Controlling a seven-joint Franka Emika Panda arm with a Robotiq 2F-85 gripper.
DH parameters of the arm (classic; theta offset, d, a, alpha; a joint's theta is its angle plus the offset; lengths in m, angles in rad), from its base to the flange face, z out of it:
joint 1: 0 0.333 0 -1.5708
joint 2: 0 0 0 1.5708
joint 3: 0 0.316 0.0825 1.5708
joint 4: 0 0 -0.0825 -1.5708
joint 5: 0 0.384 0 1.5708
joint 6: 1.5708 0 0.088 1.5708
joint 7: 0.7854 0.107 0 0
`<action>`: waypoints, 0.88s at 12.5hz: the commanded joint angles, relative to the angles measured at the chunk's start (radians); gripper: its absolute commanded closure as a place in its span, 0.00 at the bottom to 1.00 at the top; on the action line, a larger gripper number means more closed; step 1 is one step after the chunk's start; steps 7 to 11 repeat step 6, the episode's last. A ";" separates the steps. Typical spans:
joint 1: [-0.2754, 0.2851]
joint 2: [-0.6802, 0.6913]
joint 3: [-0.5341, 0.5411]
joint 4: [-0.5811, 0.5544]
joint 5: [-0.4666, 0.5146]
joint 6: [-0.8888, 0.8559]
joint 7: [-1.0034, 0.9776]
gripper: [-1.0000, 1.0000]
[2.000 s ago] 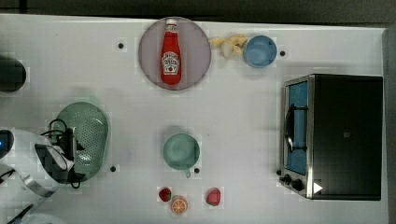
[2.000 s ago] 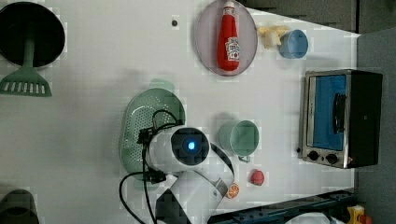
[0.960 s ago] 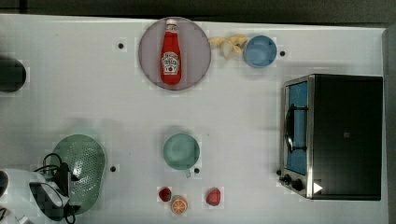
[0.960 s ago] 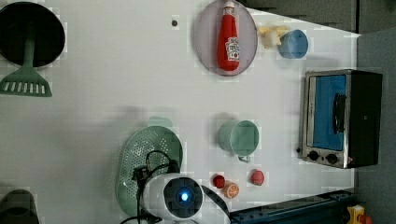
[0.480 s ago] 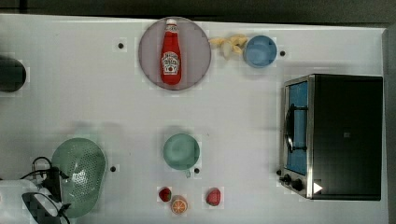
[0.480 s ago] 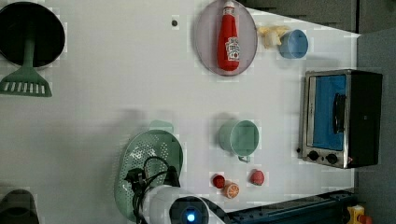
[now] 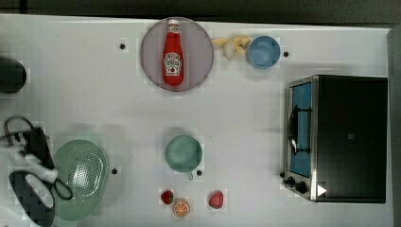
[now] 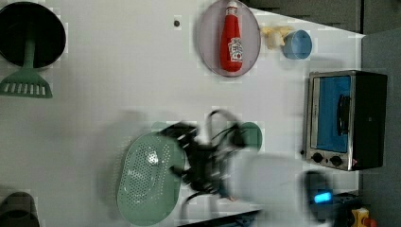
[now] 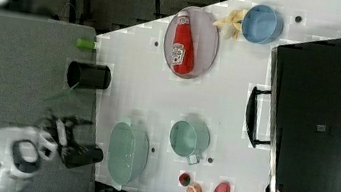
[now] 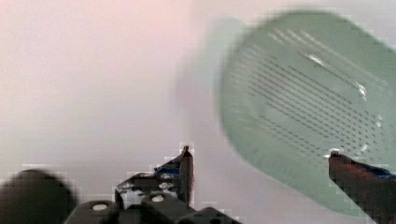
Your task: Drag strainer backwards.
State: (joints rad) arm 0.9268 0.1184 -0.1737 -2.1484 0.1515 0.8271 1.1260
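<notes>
The black toaster oven (image 7: 347,138) sits at three o'clock in the top view. The grey plate (image 7: 176,53) at twelve o'clock carries a ketchup bottle (image 7: 172,54) lying flat. The pale green strainer (image 7: 81,178) rests on the white table (image 7: 94,94) at eight o'clock, well apart from the green cup (image 7: 183,153) near centre. The gripper (image 10: 259,156) hangs above the table with its fingers spread wide and nothing between them.
</notes>
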 commanded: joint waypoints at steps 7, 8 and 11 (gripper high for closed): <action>-0.080 -0.177 -0.398 0.262 -0.110 -0.516 -0.893 0.00; -0.080 -0.177 -0.398 0.262 -0.110 -0.516 -0.893 0.00; -0.080 -0.177 -0.398 0.262 -0.110 -0.516 -0.893 0.00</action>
